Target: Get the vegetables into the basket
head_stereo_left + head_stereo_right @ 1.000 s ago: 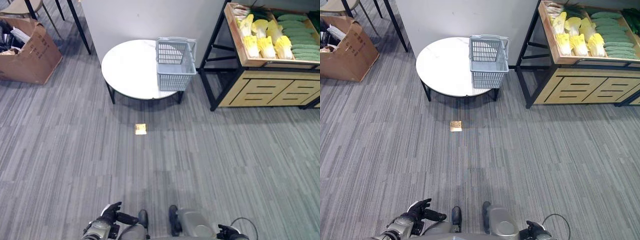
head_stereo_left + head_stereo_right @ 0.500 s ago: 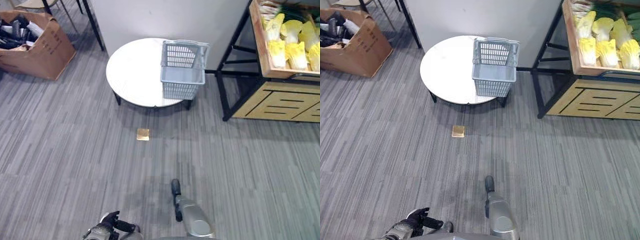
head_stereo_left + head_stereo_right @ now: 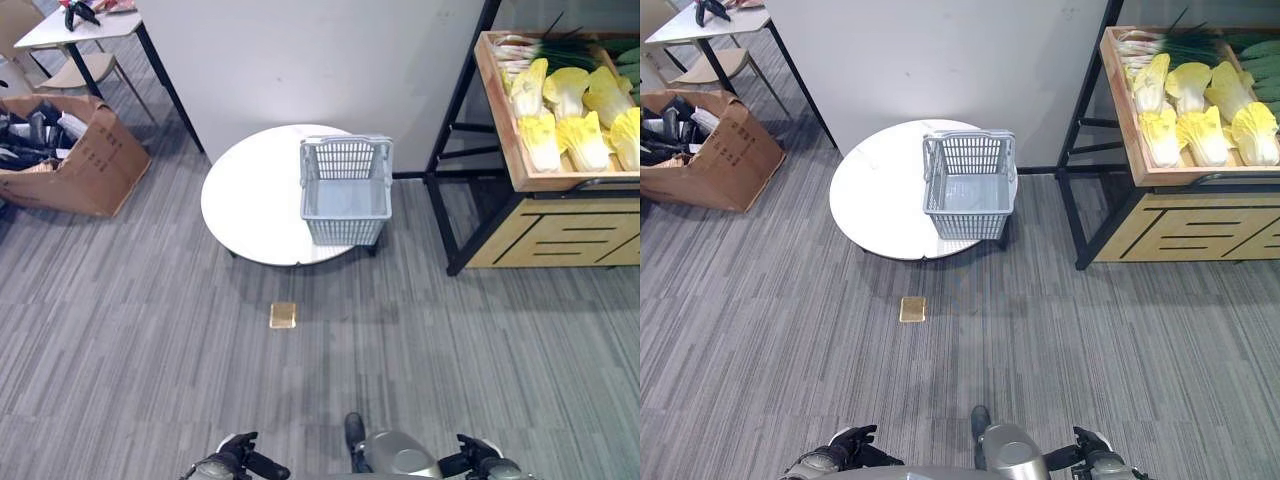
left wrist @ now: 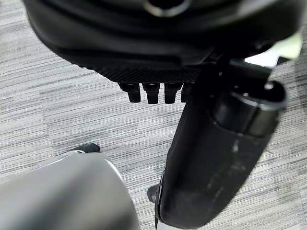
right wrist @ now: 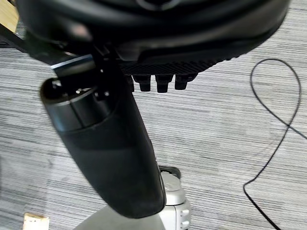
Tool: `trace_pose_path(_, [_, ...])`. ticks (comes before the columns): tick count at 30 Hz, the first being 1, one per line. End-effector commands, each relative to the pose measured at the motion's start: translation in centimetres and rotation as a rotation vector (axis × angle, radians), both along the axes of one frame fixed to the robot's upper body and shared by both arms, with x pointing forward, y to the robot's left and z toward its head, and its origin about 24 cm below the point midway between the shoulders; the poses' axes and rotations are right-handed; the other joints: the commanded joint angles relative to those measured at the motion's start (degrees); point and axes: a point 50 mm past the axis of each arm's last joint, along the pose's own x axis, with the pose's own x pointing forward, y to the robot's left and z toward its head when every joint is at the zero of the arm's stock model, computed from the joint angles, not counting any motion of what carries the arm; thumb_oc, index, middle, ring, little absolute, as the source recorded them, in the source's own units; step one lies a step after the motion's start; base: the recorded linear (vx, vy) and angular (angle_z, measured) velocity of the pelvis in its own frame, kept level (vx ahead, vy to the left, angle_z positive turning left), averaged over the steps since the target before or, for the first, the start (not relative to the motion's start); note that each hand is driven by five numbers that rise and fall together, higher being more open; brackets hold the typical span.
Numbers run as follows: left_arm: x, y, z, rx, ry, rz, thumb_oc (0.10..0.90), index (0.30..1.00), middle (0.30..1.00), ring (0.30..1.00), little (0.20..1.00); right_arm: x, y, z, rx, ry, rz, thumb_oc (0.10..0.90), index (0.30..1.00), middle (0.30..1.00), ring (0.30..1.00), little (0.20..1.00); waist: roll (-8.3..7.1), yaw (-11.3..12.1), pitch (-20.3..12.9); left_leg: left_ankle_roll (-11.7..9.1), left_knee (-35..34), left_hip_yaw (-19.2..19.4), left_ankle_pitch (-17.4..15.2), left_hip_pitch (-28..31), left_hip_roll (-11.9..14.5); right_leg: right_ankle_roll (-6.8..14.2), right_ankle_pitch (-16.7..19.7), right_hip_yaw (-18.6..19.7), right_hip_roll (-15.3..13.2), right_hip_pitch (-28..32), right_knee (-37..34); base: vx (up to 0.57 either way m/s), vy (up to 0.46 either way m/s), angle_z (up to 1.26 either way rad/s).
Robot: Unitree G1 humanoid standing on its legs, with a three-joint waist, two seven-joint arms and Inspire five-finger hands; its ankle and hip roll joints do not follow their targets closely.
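Head stereo pair looks down, sharing basket; wrist cameras face floor.
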Motion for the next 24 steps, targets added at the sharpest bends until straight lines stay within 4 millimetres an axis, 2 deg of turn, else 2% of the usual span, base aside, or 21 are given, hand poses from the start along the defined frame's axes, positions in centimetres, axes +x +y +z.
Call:
trace_pose_path(1, [1.5,1.9,0.9,0.050,-0.075,-0.011,0.900,1.000,1.000,1.000,1.000,-1.0,0.2,-0.3,0.002,0.021,-0.027,0.900,1.000,1.000,1.000,1.000,-3.20,0.69,0.08,3.24,-0.26,6.94,18.14,2.70,0.80,6.76,8.88,3.38,-5.04,-3.82,-4.45,0.22,-0.088,-0.02])
trace_pose_path(3, [1.6,1.7,0.9,0.043,-0.079,-0.011,0.900,1.000,1.000,1.000,1.000,-1.0,0.2,-0.3,0.003,0.020,-0.033,0.900,1.000,1.000,1.000,1.000,-3.94,0.90,-0.07,4.54,-2.04,12.22,16.46,-0.31,2.87,7.20,7.84,3.68,-6.25,-1.43,-5.57,0.24,-0.048,-0.08])
trace_pose_path(4, [1.9,1.5,1.0,0.024,-0.096,-0.001,0.900,1.000,1.000,1.000,1.000,-1.0,0.1,-0.3,-0.001,0.017,-0.035,0.900,1.000,1.000,1.000,1.000,-4.32,2.38,0.44,5.40,-3.72,14.36,12.64,-2.86,2.23,7.84,7.29,4.42,-6.64,0.93,-6.72,0.31,-0.009,0.14])
trace_pose_path(5, [2.2,1.3,1.0,0.009,-0.108,-0.001,0.900,1.000,1.000,1.000,1.000,-0.9,0.0,-0.2,-0.008,0.015,-0.034,0.900,1.000,1.000,1.000,1.000,-4.62,3.43,0.69,5.76,-5.49,14.68,9.40,-5.28,0.85,8.42,6.82,5.03,-6.94,3.07,-7.93,0.30,0.000,0.28])
trace_pose_path(6, [2.3,1.1,1.1,0.003,-0.112,-0.007,0.900,1.000,1.000,1.000,1.000,-0.9,0.0,-0.2,-0.011,0.018,-0.028,0.900,1.000,1.000,1.000,1.000,-5.03,4.04,0.67,5.70,-7.13,14.23,7.93,-7.76,-0.61,8.66,6.65,5.85,-7.29,3.78,-8.38,0.19,0.001,0.13])
trace_pose_path(7, [2.3,1.1,1.1,0.003,-0.111,-0.008,0.900,1.000,1.000,1.000,1.000,-0.9,0.0,-0.2,-0.011,0.019,-0.029,0.900,1.000,1.000,1.000,1.000,-5.01,4.14,0.80,5.78,-6.79,14.32,7.48,-7.62,-0.62,8.78,6.52,5.93,-7.31,4.09,-8.51,0.20,0.010,-0.19])
trace_pose_path(8, [2.5,0.7,1.0,-0.005,-0.116,-0.028,0.900,1.000,1.000,1.000,1.000,-1.1,0.0,-0.3,-0.015,0.031,-0.003,0.900,1.000,1.000,1.000,1.000,-5.34,5.26,1.35,5.31,-9.76,13.59,6.60,-12.69,-2.79,8.96,5.86,7.05,-7.63,5.91,-9.12,0.21,0.024,-0.28])
trace_pose_path(10, [2.6,0.5,1.1,-0.008,-0.119,-0.040,0.900,1.000,1.000,1.000,1.000,-1.1,0.0,-0.3,-0.020,0.037,0.021,0.900,1.000,1.000,1.000,1.000,-5.45,6.33,2.06,5.42,-10.87,12.73,7.00,-15.55,-4.40,8.82,4.40,8.58,-7.42,8.45,-9.26,0.22,0.024,-0.21])
trace_pose_path(12, [2.5,0.5,1.0,-0.008,-0.117,-0.039,0.900,1.000,1.000,1.000,1.000,-1.1,0.2,-0.3,-0.018,0.039,0.025,0.900,1.000,1.000,1.000,1.000,-5.46,6.60,2.39,5.42,-11.24,12.61,7.05,-15.06,-4.65,8.72,4.05,9.30,-7.15,9.28,-9.34,0.17,0.034,-0.36])
trace_pose_path(13, [2.1,0.3,0.9,-0.021,-0.112,-0.030,0.900,1.000,1.000,1.000,1.000,-1.5,0.3,-0.4,-0.020,0.058,0.043,0.900,1.000,1.000,1.000,1.000,-5.46,7.88,1.99,6.12,-13.77,8.74,6.35,-16.00,-7.08,8.39,3.41,11.54,-6.63,10.50,-9.65,0.17,0.041,-0.62])
trace_pose_path(15, [2.1,0.3,0.9,-0.020,-0.111,-0.029,0.900,1.000,1.000,1.000,1.000,-1.5,0.3,-0.4,-0.019,0.062,0.051,0.900,1.000,1.000,1.000,1.000,-5.44,8.16,2.07,6.33,-14.60,7.92,6.36,-15.74,-7.53,8.39,2.97,12.20,-6.52,11.23,-9.73,0.20,0.066,-0.85])
trace_pose_path(19, [1.0,0.6,0.5,0.000,-0.060,-0.047,0.900,1.000,1.000,1.000,1.000,-2.2,0.9,-0.8,-0.003,0.101,0.072,0.900,1.000,1.000,1.000,1.000,-4.93,8.04,0.68,7.51,-19.96,8.58,5.74,-11.93,-8.36,8.80,1.91,13.55,-6.20,12.17,-9.98,0.15,0.105,-0.58])
trace_pose_path(24, [0.7,0.7,0.5,0.003,-0.053,-0.040,0.900,1.000,1.000,1.000,1.000,-1.8,1.6,-0.9,0.019,0.082,0.066,0.900,1.000,1.000,1.000,1.000,-5.06,7.63,0.15,8.60,-19.96,9.90,3.83,-10.79,-8.92,9.65,1.21,14.73,-7.14,11.92,-9.16,0.07,0.114,0.01])
